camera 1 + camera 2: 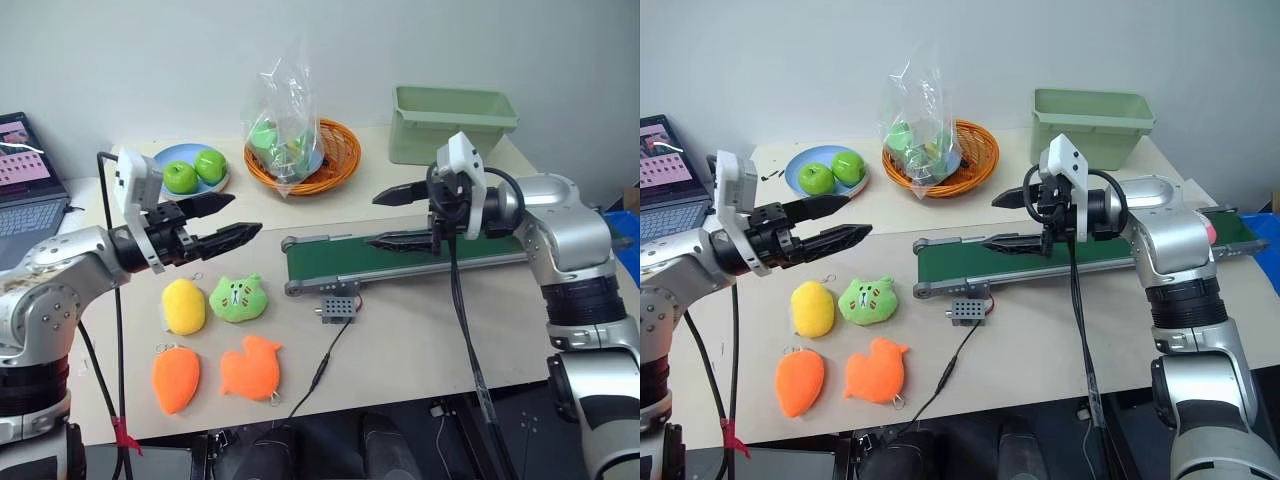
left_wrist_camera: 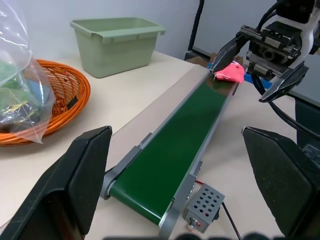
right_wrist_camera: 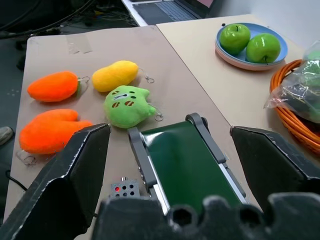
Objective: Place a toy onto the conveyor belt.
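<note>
Your pink toy [image 2: 230,72] lies on the conveyor belt [image 2: 170,150], at its far right end, well to the right of the right gripper [image 2: 255,70]. In the right eye view you see only a sliver of pink [image 1: 1210,231] past the right arm's elbow. It is a rounded lump, and you cannot tell which way it faces. The belt runs lengthwise left to right across the table [image 1: 420,340], with a small grey control box [image 1: 337,308] just beside its left end.

The right gripper hangs over the belt with its fingers spread apart and nothing between them. Your left gripper [image 1: 232,220] hovers above the table left of the belt, fingers wide apart and holding nothing, pointing toward the belt.

On the pale tabletop below the left gripper lie a yellow plush [image 1: 184,306], a green plush [image 1: 238,298] and two orange plushes [image 1: 176,380] [image 1: 250,368]. Farther back stand a blue plate with two green apples [image 1: 195,170], an orange basket holding a clear bag [image 1: 290,140] and a pale green bin [image 1: 452,122] against a plain pale wall. A laptop [image 1: 25,190] sits at the far left.
</note>
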Tool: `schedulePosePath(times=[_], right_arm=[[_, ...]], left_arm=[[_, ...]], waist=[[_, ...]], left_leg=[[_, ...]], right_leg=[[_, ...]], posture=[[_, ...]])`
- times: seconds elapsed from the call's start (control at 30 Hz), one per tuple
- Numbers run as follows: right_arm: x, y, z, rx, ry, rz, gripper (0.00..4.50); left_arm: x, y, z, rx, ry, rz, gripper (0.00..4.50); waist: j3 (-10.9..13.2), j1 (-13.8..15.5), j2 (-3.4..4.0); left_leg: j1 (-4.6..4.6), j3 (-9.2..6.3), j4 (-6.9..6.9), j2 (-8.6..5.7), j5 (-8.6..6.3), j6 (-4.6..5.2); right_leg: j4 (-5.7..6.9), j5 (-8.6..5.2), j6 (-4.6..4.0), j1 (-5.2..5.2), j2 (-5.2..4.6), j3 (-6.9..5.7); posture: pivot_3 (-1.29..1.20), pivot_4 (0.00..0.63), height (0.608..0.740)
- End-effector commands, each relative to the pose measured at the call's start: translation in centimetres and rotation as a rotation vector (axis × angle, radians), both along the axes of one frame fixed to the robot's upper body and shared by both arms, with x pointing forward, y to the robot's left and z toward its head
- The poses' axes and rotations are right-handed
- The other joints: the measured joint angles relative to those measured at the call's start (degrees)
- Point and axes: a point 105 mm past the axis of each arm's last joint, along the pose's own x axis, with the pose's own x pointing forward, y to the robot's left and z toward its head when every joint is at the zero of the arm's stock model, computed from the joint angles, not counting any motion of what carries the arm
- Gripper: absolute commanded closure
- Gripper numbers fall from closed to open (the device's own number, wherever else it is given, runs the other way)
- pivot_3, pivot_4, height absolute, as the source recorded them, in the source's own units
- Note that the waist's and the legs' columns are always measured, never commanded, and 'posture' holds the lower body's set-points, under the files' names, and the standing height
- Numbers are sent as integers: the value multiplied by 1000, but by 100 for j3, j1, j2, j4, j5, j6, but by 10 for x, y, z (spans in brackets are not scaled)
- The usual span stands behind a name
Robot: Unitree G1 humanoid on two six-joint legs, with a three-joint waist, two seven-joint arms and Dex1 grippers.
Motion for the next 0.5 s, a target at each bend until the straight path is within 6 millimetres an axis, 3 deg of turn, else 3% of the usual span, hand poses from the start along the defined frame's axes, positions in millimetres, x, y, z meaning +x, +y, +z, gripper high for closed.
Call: schedulePosePath(times=[0.03,0.5], right_arm=[[-3,-4,15,39,-68,-6,0],[-13,-14,6,105,-14,-34,0]], left_arm=[[-4,-5,8,12,-45,-18,63],[-7,-18,4,25,-26,-95,63]], waist=[[0,1,0],[0,7,1]], left_leg=[[0,0,0,0,0,0],[-4,1,-1,2,-1,2]], right_leg=[[-1,0,0,0,0,0],[-11,4,-6,1,3,0]], posture=[[0,150,740],[0,150,740]])
